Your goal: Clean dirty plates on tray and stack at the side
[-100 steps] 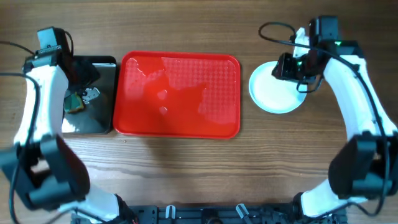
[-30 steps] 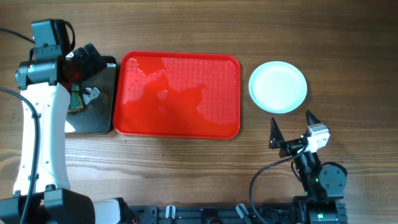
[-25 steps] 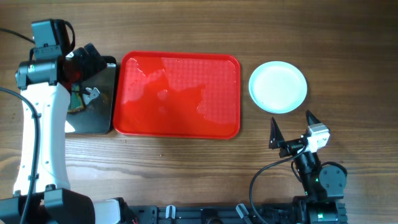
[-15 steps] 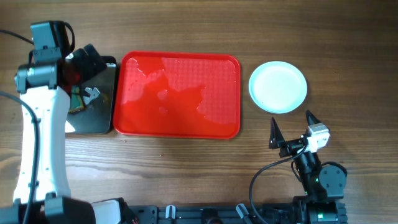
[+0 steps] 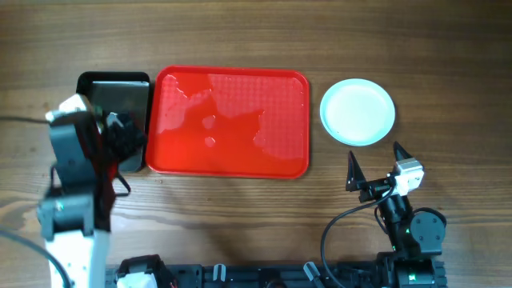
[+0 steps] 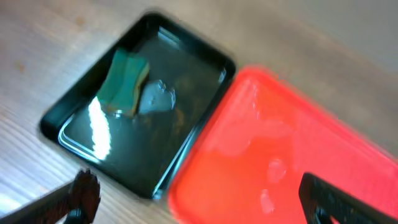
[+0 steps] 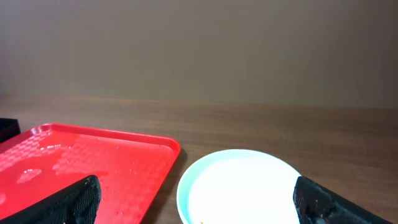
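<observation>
The red tray lies mid-table with only water drops on it and no plates. Right of it on the wood sit the white plates, seen as one round disc; how many are stacked I cannot tell. My right gripper hovers open near the front edge, just below the plates, with nothing between its fingers; its wrist view shows the plates ahead and the tray to the left. My left gripper is open and empty, above a black tray.
The black tray sits left of the red tray, partly under my blurred left arm. A green sponge and a puddle of water lie in it. Bare wood runs along the front and back of the table.
My left arm has risen over the black tray and moved a little toward the table's front, leaving the sponge in the tray. The right arm, plates and red tray are still.
</observation>
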